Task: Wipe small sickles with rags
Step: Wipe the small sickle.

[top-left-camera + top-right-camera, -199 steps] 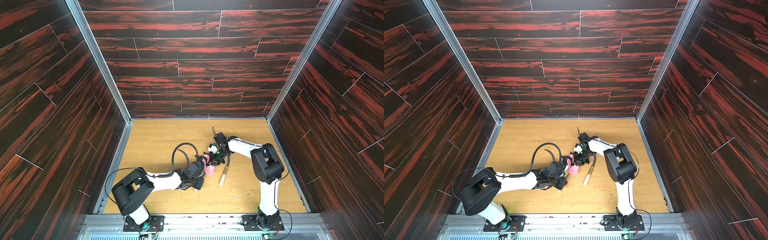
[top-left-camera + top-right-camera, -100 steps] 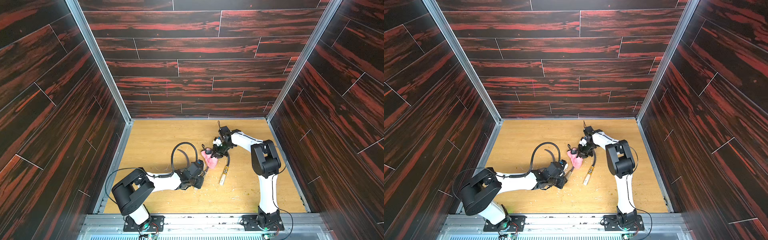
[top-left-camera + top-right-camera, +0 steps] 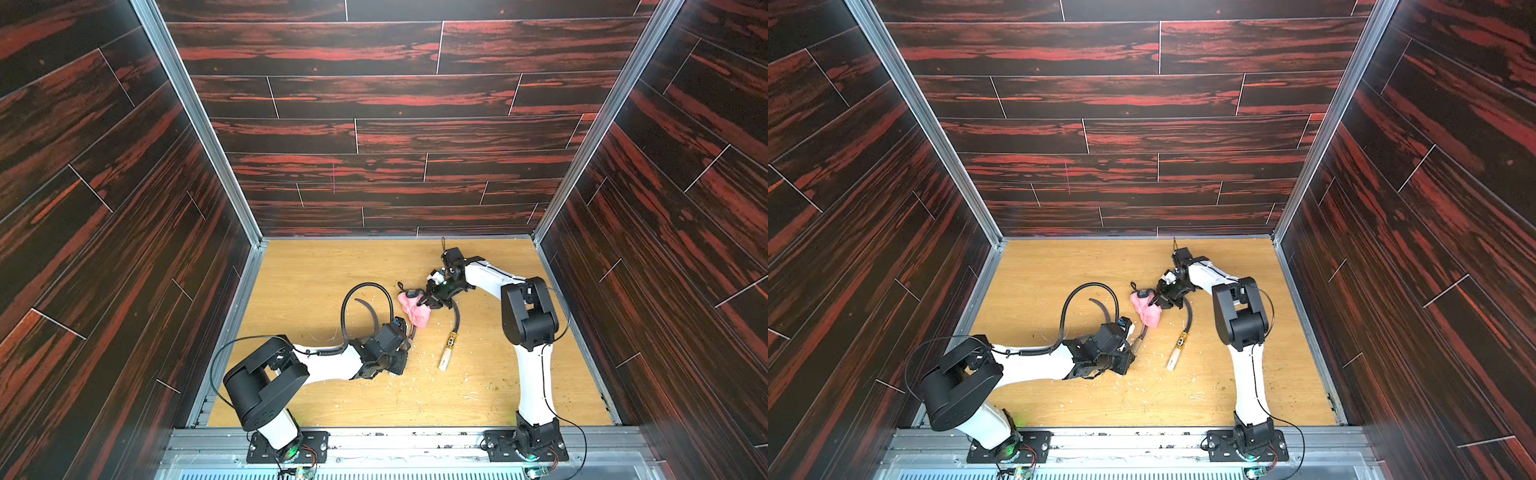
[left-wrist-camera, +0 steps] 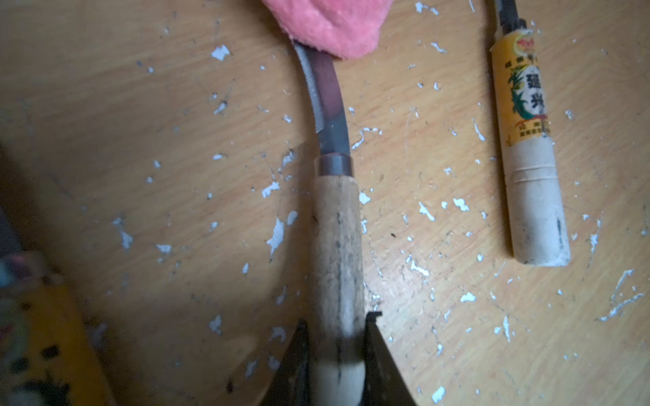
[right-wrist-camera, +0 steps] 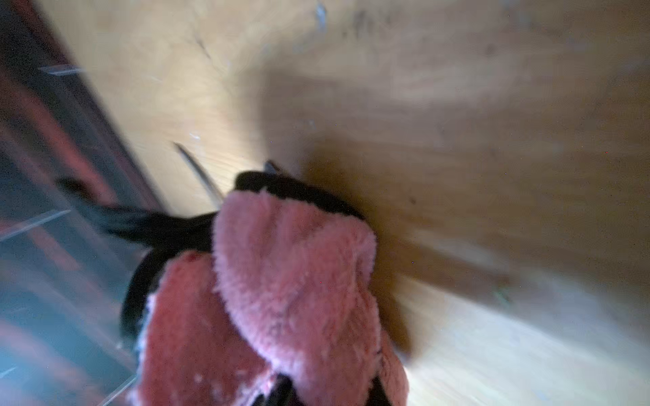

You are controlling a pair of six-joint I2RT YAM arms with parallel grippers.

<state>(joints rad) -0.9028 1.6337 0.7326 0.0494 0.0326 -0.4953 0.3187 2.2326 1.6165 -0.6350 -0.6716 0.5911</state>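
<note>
Left wrist view: pinching the pale handle of a small sickle point(image 4: 337, 239) with the left hand point(image 4: 336, 332), blade end under the pink rag point(image 4: 327, 24). At 3 o'clock, apart on the table point(image 4: 140, 140), a yellow-labelled sickle point(image 4: 527, 147). Both top views: bunched rag pinched in the right hand point(image 3: 427, 300), 1 o'clock of the left.

Three small sickles are in view: a plain-handled sickle point(image 4: 337, 253) in the middle, a yellow-labelled sickle point(image 3: 446, 357) just right of it, and a third sickle point(image 3: 370, 311) to the left. There is one pink rag point(image 3: 415, 311), and there are two robot arms: the left arm point(image 3: 328, 363) and the right arm point(image 3: 530, 374).
</note>
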